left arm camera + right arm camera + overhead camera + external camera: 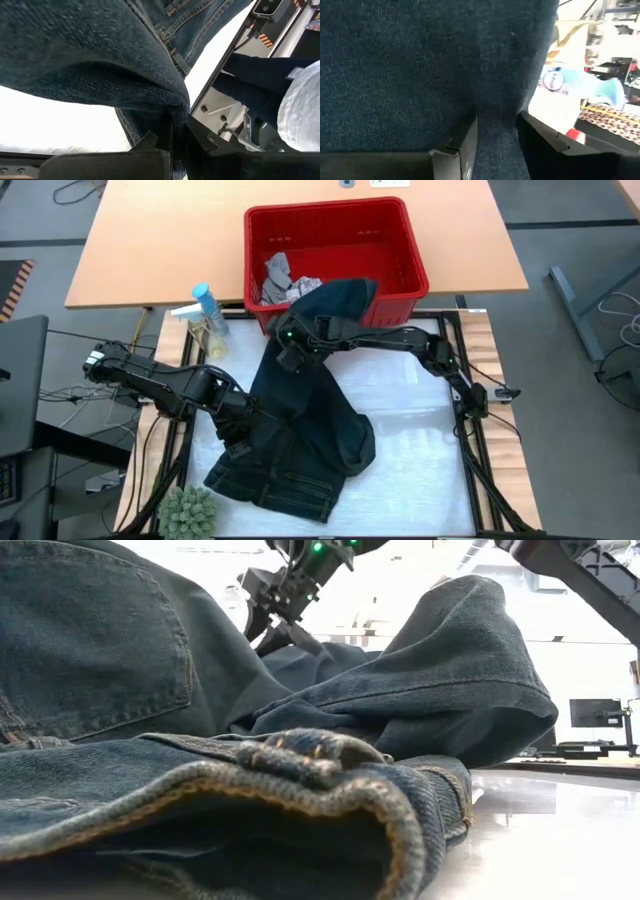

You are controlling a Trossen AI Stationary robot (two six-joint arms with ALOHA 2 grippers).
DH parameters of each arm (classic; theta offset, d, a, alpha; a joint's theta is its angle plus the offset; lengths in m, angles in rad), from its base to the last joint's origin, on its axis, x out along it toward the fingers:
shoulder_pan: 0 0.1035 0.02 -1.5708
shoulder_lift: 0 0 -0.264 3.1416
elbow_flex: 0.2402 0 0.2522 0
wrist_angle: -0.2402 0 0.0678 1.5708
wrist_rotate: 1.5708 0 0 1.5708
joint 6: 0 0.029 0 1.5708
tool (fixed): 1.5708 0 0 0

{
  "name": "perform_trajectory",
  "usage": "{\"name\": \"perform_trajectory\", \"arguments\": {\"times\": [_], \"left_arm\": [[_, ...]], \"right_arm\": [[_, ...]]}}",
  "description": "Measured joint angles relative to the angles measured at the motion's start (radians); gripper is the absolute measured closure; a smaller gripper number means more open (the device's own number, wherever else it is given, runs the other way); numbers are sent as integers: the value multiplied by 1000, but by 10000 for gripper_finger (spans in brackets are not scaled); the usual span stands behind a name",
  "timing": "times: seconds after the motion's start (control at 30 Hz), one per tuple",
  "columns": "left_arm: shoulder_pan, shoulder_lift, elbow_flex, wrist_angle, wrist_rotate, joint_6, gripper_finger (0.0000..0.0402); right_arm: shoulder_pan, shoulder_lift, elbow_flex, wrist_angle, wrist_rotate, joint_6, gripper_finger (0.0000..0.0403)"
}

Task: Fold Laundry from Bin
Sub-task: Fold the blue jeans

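1. So the dark denim jeans (300, 430) are mostly out on the white mat of the counter (420, 480). The waistband end is bunched up toward the near edge, and one leg trails back up over the front rim of the red bin (335, 250).
2. Left claw (238, 442) is down on the left side of the jeans pile. From its wrist cam you can see the fingers (160, 145) pinched tight on a fold of denim, so it's closed and holding the jeans.
3. Right claw (290, 345) is up near the front of the bin, on the leg that hangs over the rim. Wrist cam shows a ridge of dark denim running down between its two fingers (465, 145), still apart, so it's closing on the jeans but not clamped yet.
4. Inside the bin there's more laundry: a small grey cloth (276, 272) and a white printed cloth (305, 284), both in the front left corner, right beside the jeans leg.
5. Other stuff: a spray bottle with a blue cap (208, 310) stands on the counter just left of the bin, and a small spiky green plant (188, 512) sits at the near left corner.
6. Low cam is basically a wall of denim, with seams and a back pocket (100, 650) filling the shot.
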Motion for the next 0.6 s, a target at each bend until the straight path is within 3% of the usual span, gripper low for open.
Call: {"name": "perform_trajectory", "arguments": {"times": [0.07, 0.2, 0.43, 0.6], "left_arm": [[-2, 0, 0, 0, 0, -3, 400], [-3, 0, 0, -1, -3, -3, 400], [-1, -10, 2, -98, -83, 14, 400], [31, -15, 101, -305, -274, 93, 400]], "right_arm": [[0, 3, -1, -10, 39, 0, 276], [5, 10, 0, -16, 102, 10, 379], [6, -25, 44, -46, 275, 86, 387], [-9, -112, 114, -122, 362, 202, 387]]}}
